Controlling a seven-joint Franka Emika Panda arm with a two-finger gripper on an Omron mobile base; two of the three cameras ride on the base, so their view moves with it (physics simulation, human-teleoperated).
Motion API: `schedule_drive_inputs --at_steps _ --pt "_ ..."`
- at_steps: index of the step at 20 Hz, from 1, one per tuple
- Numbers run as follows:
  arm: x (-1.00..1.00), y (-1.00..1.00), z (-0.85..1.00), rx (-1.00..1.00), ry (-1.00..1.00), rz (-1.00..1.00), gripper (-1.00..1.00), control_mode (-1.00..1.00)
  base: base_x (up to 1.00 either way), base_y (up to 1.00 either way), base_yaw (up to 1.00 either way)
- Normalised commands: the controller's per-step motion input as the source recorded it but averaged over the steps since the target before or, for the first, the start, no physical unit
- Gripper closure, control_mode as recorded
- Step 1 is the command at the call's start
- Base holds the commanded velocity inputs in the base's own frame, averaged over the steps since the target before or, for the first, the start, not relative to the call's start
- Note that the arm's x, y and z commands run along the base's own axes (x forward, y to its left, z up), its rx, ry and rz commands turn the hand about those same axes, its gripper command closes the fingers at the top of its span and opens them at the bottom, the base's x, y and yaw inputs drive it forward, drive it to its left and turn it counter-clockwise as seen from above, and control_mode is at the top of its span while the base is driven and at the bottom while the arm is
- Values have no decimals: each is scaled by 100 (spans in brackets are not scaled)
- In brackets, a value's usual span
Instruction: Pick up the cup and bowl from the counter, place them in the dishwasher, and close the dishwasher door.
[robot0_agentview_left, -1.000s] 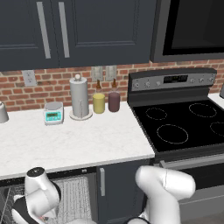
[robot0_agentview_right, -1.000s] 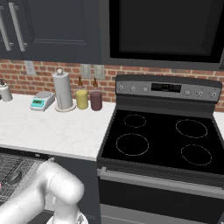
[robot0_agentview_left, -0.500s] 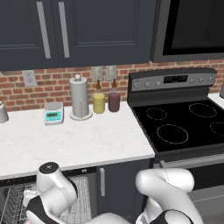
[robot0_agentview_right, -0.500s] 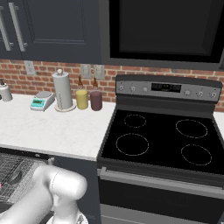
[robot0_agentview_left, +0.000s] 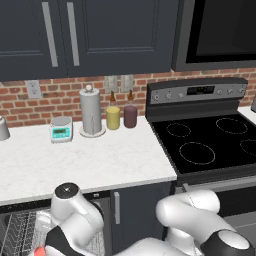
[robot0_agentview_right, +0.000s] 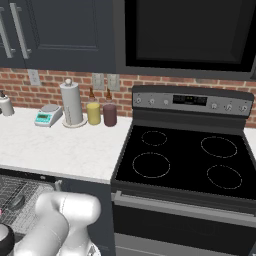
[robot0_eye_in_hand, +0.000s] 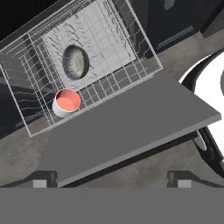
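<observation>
- Rising out of the dishwasher, the arm's white elbow now stands higher against the counter's front edge than a second ago, while the things on the counter keep their places.
- Both task things sit in the pulled-out wire rack: the cup upright at the rack's near edge, red inside showing, and the bowl further in, near the rack's middle, apart from the cup.
- They sit open side up, likely because each was simply lowered in from above and let go.
- The jaws stand wide apart and hold nothing; the gripper looks down from above the lowered dishwasher door.
- That door lies flat, fully dropped in front of the rack.
- My guess: loading is done, and what remains is getting under the door's outer edge to swing it shut, though the rack, drawn out over the door, may hinder that.
</observation>
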Motion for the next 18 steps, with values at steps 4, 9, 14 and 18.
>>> schedule_drive_inputs --at_steps 4,9,14,18 --pt "-26 -15 1 0 -2 -9 -100 -100 0 0 0" --pt "-16 -1 0 2 0 -1 -100 -100 0 0 0" --pt "-24 0 0 3 0 0 -100 -100 0 0 0" --pt "-30 0 0 2 0 0 -100 -100 0 0 0"
